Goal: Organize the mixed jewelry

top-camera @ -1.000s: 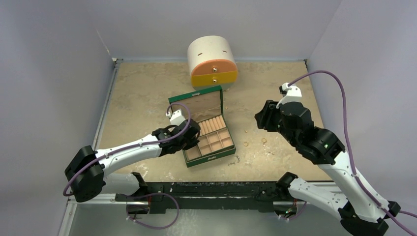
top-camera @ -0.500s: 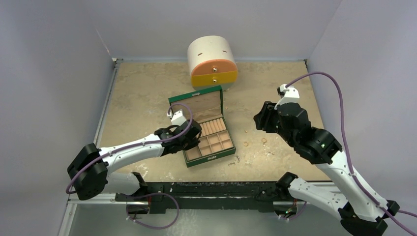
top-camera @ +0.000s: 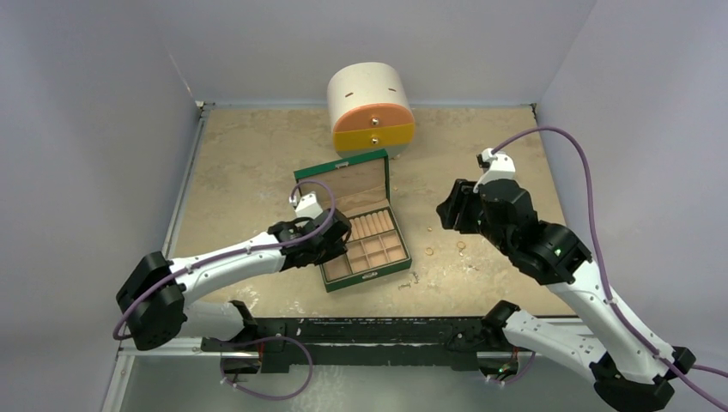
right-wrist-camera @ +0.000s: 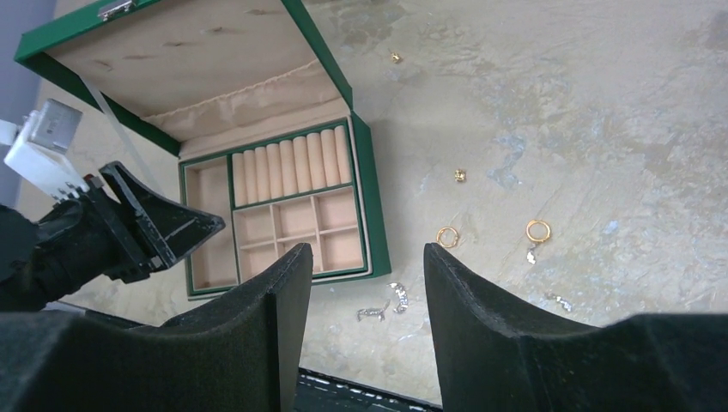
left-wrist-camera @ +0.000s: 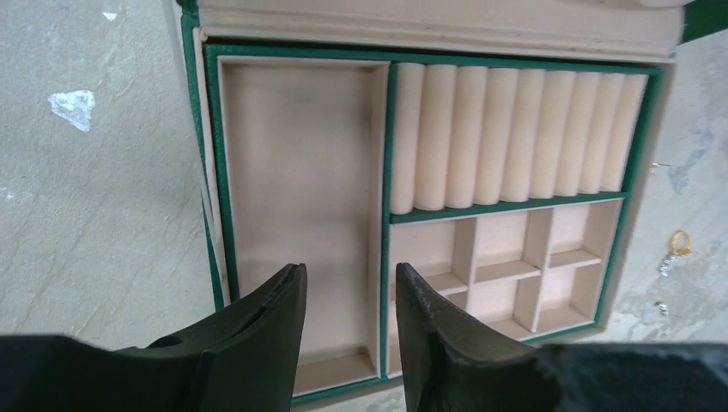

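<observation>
The mixed jewelry lies on the table right of the open green box (top-camera: 369, 276). Two gold hoops (right-wrist-camera: 447, 236) (right-wrist-camera: 538, 230) lie together, with small gold bits (right-wrist-camera: 460, 175) farther back. Silvery pieces (right-wrist-camera: 397, 296) lie near the box's front corner. The hoops also show in the top view (top-camera: 461, 246). My left gripper (left-wrist-camera: 348, 283) is open and empty over the box's left part, by the large left compartment. It also shows in the top view (top-camera: 336, 233). My right gripper (right-wrist-camera: 365, 257) is open and empty, held above the table right of the box (top-camera: 446, 210).
A round cream, orange and yellow drawer chest (top-camera: 371, 107) stands at the back behind the box's raised lid (top-camera: 343, 184). The box compartments (left-wrist-camera: 300, 163) hold nothing. Grey walls close in the table on three sides. A black rail runs along the near edge.
My right gripper has drifted a little left, towards the box. My left gripper has shifted slightly over the box's left part. The jewelry has not moved.
</observation>
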